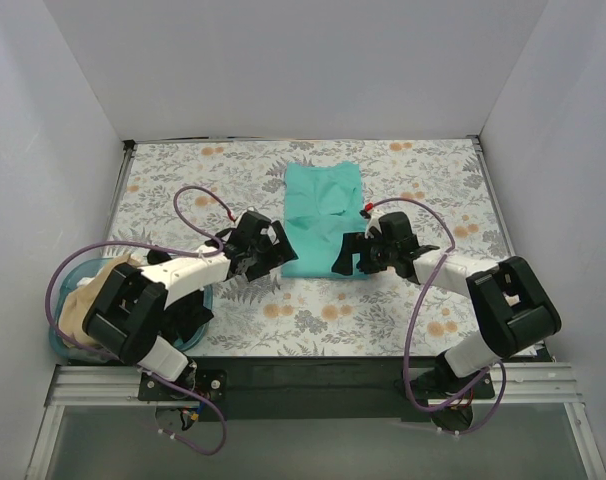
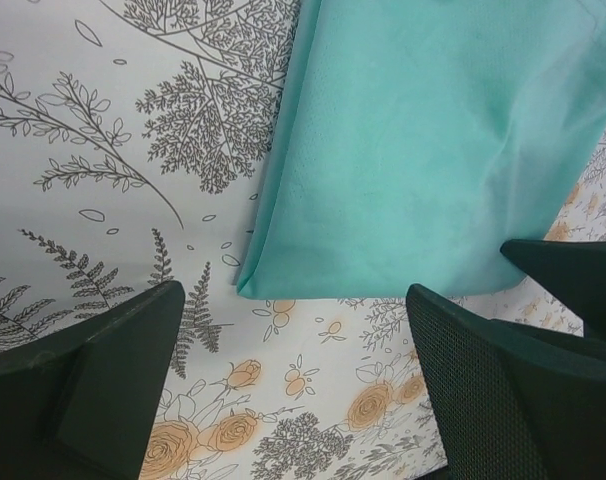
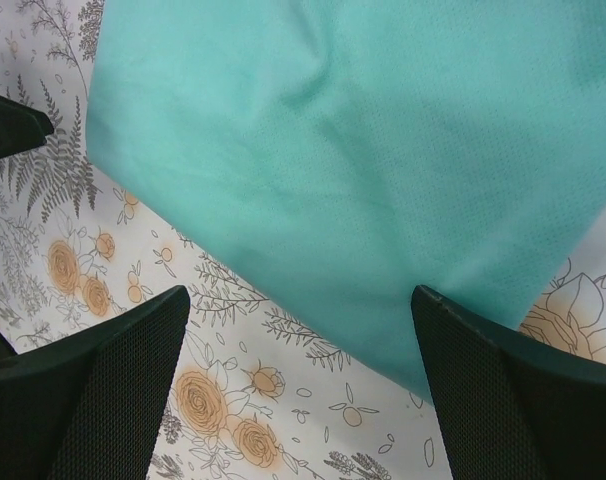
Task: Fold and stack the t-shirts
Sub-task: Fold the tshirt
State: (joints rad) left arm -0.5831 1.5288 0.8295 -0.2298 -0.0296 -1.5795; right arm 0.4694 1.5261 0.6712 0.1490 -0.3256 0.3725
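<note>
The teal-green t-shirt (image 1: 323,212) lies folded into a long rectangle in the middle of the table. My left gripper (image 1: 280,254) is open and empty, just above the table at the shirt's near left corner. In the left wrist view, that gripper (image 2: 293,300) stands just short of the shirt's (image 2: 423,150) near edge. My right gripper (image 1: 347,258) is open and empty at the near right corner. In the right wrist view, that gripper (image 3: 298,300) straddles the hem of the shirt (image 3: 363,150). The tan-beige t-shirt (image 1: 95,290) lies bunched in the basket at the left.
A translucent blue basket (image 1: 59,346) stands at the table's near left, beside the left arm. The table wears a floral cloth (image 1: 423,180). White walls close in the back and both sides. The right gripper's finger (image 2: 573,270) shows in the left wrist view.
</note>
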